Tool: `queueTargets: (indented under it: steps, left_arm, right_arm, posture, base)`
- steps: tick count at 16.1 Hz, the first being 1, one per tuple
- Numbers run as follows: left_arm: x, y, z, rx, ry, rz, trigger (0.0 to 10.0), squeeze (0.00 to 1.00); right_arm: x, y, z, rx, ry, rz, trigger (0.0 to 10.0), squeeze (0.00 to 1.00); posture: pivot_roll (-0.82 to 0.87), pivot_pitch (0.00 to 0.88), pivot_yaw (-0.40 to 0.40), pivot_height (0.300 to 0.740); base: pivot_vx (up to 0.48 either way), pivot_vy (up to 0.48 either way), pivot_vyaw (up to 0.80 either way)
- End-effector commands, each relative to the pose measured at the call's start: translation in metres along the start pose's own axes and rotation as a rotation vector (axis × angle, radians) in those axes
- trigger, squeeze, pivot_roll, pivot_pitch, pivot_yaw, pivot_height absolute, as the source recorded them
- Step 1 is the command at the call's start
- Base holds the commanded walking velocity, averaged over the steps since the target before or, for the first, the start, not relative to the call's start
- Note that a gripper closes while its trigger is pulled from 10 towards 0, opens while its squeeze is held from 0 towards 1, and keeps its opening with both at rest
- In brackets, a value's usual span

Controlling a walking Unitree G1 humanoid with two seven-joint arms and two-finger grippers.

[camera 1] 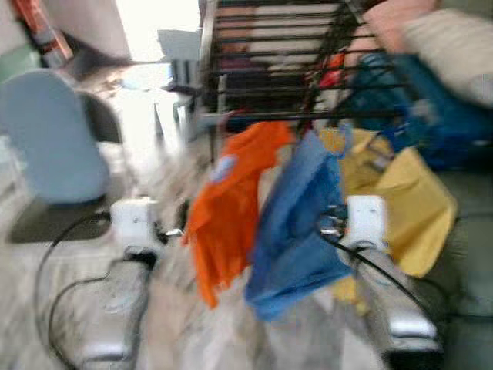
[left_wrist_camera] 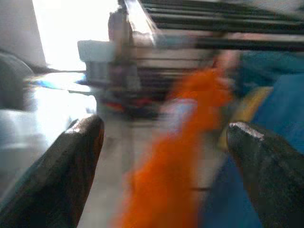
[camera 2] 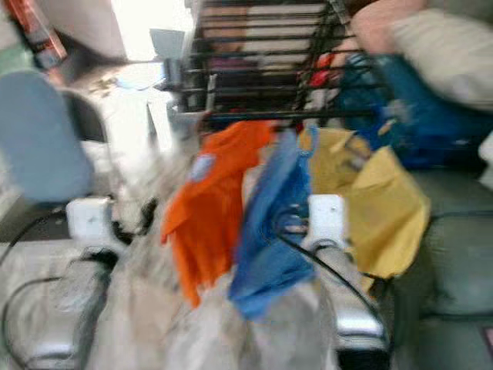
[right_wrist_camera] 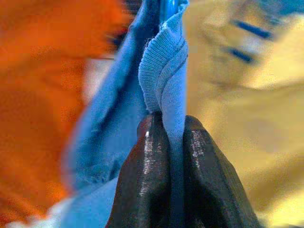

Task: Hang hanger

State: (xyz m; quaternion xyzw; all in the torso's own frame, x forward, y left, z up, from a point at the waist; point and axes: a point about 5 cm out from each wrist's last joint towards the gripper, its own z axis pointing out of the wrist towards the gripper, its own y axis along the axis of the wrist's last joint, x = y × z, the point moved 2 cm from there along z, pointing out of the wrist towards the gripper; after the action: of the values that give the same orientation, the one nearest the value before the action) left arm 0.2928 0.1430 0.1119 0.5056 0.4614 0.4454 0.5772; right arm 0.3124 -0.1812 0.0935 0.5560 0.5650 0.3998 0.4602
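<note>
The right gripper (right_wrist_camera: 173, 137) is clamped on a fold of the blue shirt (camera 1: 296, 223), with the ribbed edge of the cloth standing up between its two black fingers (right_wrist_camera: 142, 180). In the head views this gripper sits at the near right, level with the middle of the garment, which hangs in front of the black drying rack (camera 1: 269, 69). The hanger itself cannot be made out through the motion blur; it is judged to be at the shirt's upper end, close under the rack's near rail (camera 1: 308, 116). The shirt's long axis runs from that rail down and slightly left toward the floor. The rail therefore lies above and beyond the right gripper, so the coming move is an upward, far-reaching one, and the right arm is the nearer to it. An orange shirt (camera 1: 231, 208) hangs just left of the blue one, and a yellow garment (camera 1: 400, 200) just right. The left gripper (left_wrist_camera: 161, 142) is spread wide and empty, pointing at the orange shirt from the near left.
</note>
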Motion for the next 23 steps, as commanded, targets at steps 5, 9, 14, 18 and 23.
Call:
queueTargets:
  steps: [5,9,14,18,23]
  left_arm:
    - [0.016,-0.002,-0.004,0.025,0.036,0.0,10.0,0.0]
    - [0.016,-0.003,-0.004,0.039,0.028,0.024,10.0,0.0]
    - [0.015,-0.005,-0.005,0.056,0.035,0.033,10.0,0.0]
    - [0.014,-0.005,-0.004,0.065,0.031,0.043,10.0,0.0]
    - [0.014,-0.004,-0.005,0.068,0.029,0.054,10.0,0.0]
  right_arm:
    - [0.018,0.01,0.003,-0.032,0.074,0.026,10.0,0.0]
    - [0.02,0.007,0.003,-0.019,0.083,0.027,10.0,0.0]
    - [0.031,0.004,0.001,-0.003,0.162,0.03,10.0,0.0]
    - [0.051,0.007,0.005,0.004,0.278,-0.024,10.0,0.0]
    - [0.066,0.025,0.029,0.022,0.332,-0.051,10.0,0.0]
  posture:
    - [-0.15,0.019,0.012,0.74]
    - [-0.14,0.022,0.016,0.74]
    - [-0.14,0.024,0.019,0.74]
    - [-0.13,0.026,0.023,0.74]
    - [-0.11,0.026,0.02,0.74]
  base:
    - [0.376,0.137,0.0]
    - [0.142,0.362,0.0]
    - [0.0,0.0,0.0]
    - [0.0,0.0,0.0]
    - [0.0,0.0,0.0]
